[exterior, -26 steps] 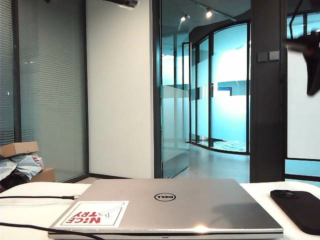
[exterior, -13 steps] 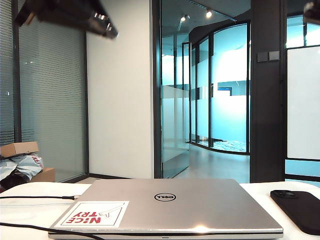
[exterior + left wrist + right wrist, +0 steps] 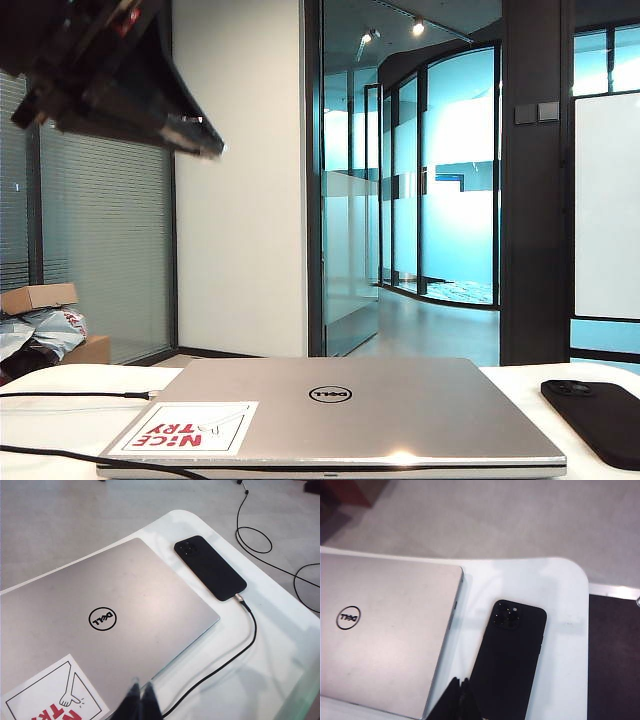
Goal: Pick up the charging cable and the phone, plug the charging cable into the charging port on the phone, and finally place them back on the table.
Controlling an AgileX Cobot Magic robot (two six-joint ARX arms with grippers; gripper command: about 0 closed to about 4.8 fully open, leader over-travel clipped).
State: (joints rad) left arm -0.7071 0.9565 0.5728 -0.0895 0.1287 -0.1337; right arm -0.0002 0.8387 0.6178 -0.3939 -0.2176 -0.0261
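Note:
The phone lies flat on the white table beside the laptop, camera bump up. The charging cable curves across the table, and its silvery plug sits at the phone's end, seemingly in the port. My left gripper hangs shut and empty high above the laptop's edge; in the exterior view it is the dark shape at the top left. My right gripper is shut and empty, high above the strip of table between laptop and phone. The phone also shows at the exterior view's right.
A silver Dell laptop with a red-lettered sticker fills the table's middle. Two thin black cords lie on the table's left in the exterior view. Another cord loops on the floor beyond the table edge.
The left arm has come into the exterior view at the top left and grown larger. The right arm has gone out of the top right. Phone and laptop have not moved.

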